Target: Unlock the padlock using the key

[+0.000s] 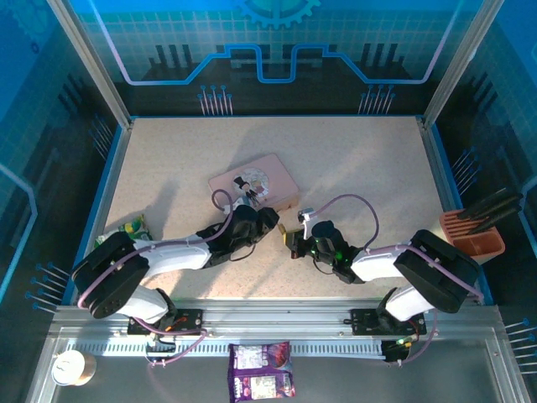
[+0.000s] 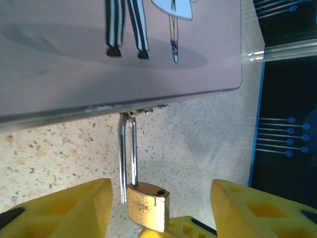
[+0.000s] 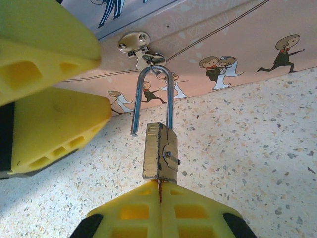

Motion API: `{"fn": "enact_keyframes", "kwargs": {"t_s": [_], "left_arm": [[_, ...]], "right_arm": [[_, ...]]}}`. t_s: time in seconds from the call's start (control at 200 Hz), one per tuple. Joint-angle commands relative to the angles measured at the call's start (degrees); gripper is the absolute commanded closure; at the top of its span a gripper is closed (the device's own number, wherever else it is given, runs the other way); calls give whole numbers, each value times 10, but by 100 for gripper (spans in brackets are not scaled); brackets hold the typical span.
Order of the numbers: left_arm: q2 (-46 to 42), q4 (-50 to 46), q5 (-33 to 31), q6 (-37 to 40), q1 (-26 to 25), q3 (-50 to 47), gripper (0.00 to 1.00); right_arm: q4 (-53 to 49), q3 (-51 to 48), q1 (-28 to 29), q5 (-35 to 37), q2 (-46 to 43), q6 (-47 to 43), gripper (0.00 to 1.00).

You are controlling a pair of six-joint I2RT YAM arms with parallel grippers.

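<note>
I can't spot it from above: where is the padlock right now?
Right wrist view, centre: the padlock is hooked by its open shackle through the latch of the pink tin, its base against the right pincer.

Brass-gold padlock [image 3: 161, 153], silver shackle [image 3: 170, 99]. Above it the tin [image 3: 237, 34] is pink with cartoon brides and grooms; under it the table [image 3: 257, 158] is beige, dark-speckled; below it the right gripper [image 3: 160, 194] is yellow, the key [image 3: 160, 186] dark.
</note>
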Motion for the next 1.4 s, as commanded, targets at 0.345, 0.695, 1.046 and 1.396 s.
{"fn": "enact_keyframes", "kwargs": {"t_s": [0.345, 0.695, 1.046, 1.396], "left_arm": [[-117, -190, -63, 150, 17, 18, 34], [-165, -295, -46, 268, 108, 34, 27], [-115, -232, 67, 328, 210, 29, 14], [-66, -202, 92, 327, 226, 27, 15]], "right_arm": [[-130, 43, -49, -45, -15, -11, 72], [-217, 91, -93, -114, -36, -96, 58], [-265, 197, -105, -186, 59, -169, 58], [-289, 242, -103, -200, 124, -175, 70]]}}
